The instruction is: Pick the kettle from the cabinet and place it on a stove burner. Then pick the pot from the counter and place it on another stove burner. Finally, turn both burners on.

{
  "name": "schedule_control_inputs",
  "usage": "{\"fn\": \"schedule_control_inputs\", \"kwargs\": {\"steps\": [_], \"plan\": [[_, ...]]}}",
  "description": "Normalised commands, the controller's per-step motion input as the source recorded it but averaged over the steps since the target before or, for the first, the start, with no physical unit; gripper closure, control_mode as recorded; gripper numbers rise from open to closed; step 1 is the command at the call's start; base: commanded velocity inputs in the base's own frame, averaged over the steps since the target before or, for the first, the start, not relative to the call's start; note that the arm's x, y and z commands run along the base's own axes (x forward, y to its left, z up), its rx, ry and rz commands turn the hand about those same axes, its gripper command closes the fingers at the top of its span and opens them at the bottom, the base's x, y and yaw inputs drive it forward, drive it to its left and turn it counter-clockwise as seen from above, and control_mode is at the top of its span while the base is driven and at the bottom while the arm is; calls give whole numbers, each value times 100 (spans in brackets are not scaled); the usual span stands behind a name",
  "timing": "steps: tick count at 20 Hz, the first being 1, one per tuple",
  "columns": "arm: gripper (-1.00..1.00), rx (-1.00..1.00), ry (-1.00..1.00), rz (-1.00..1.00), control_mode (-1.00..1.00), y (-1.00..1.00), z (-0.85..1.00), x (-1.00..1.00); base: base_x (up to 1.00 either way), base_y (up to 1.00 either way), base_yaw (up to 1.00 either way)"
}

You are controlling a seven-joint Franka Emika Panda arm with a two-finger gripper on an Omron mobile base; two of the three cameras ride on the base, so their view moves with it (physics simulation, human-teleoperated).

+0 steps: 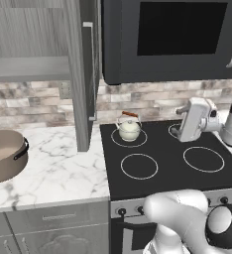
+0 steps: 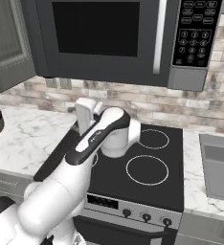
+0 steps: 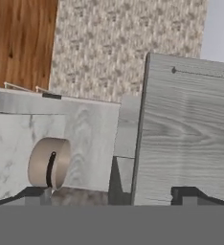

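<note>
Gripper [image 3: 112,194] spread wide, nothing held, kettle [image 1: 129,129] already set on a rear burner — open cabinet door [image 1: 87,74] could be clipped when the pot [image 1: 4,155] is reached for.

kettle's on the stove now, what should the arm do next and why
Probably swing left toward the pot, tool kept open. The kettle already sits on the rear left burner, while the pot is on the marble counter, left of the cooktop. The tool is over the cooktop with nothing between its open jaws, and the hand view already faces the pot.
</note>
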Motion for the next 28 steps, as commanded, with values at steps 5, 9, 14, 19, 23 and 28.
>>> {"fn": "schedule_control_inputs", "kwargs": {"steps": [5, 9, 14, 19, 23, 28], "plan": [[-100, -15, -21, 0, -100, 22, 25, -65, 0, 0, 0], [-100, -15, -19, 0, -100, 24, 18, -60, 0, 0, 0], [-100, -15, -16, 0, -100, 29, 5, -49, 0, 0, 0], [-100, -15, -14, 0, -100, 26, 0, -41, 0, 0, 0], [-100, -15, -16, 0, -100, 24, 0, -42, 0, 0, 0], [-100, -13, -18, 0, -100, 22, 0, -47, 0, 0, 0]]}}
